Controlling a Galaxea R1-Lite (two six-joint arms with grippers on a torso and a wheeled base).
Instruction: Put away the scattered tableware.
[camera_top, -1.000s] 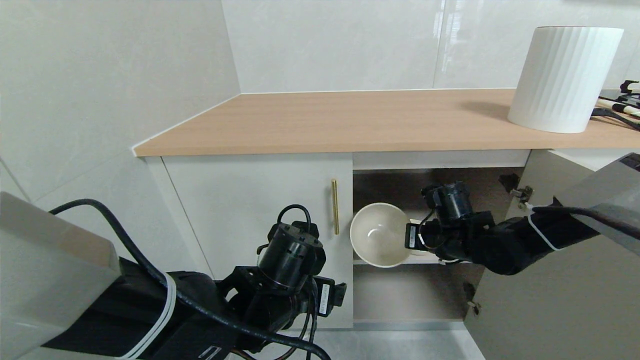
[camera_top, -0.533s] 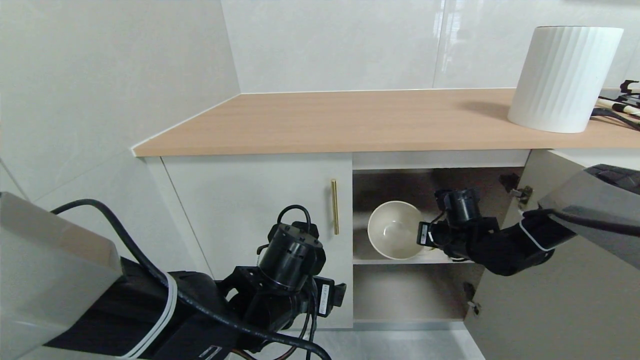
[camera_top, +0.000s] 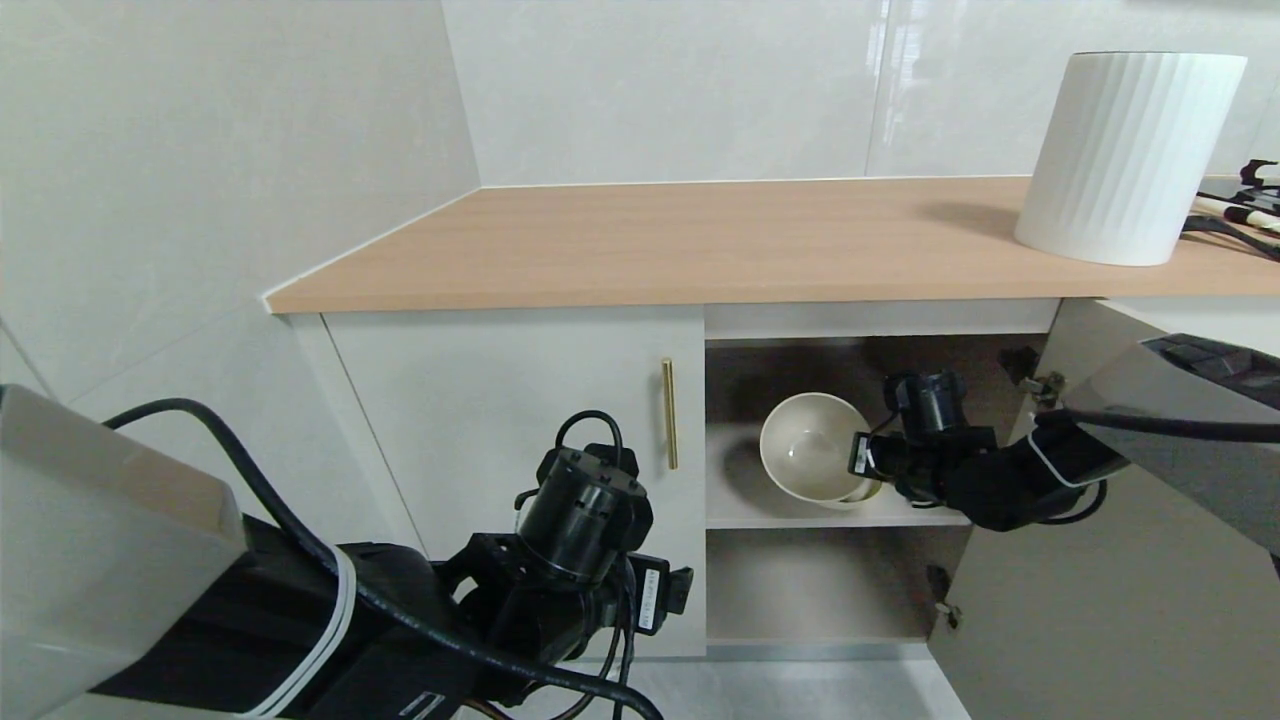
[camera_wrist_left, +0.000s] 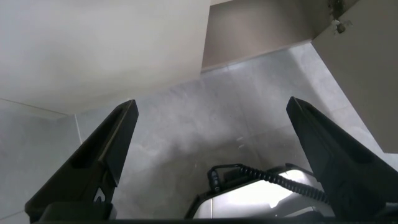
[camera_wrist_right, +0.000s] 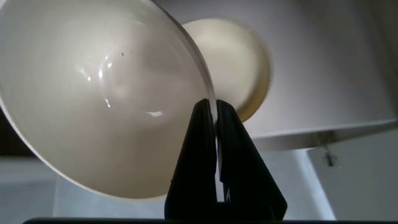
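A white ribbed canister (camera_top: 1125, 160) stands on the wooden countertop (camera_top: 650, 245).

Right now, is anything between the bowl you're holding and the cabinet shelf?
Yes, partly. The right gripper holds the bowl by its rim over the shelf, and another cream dish already lies there at its lower edge. Whether they touch, I cannot tell.
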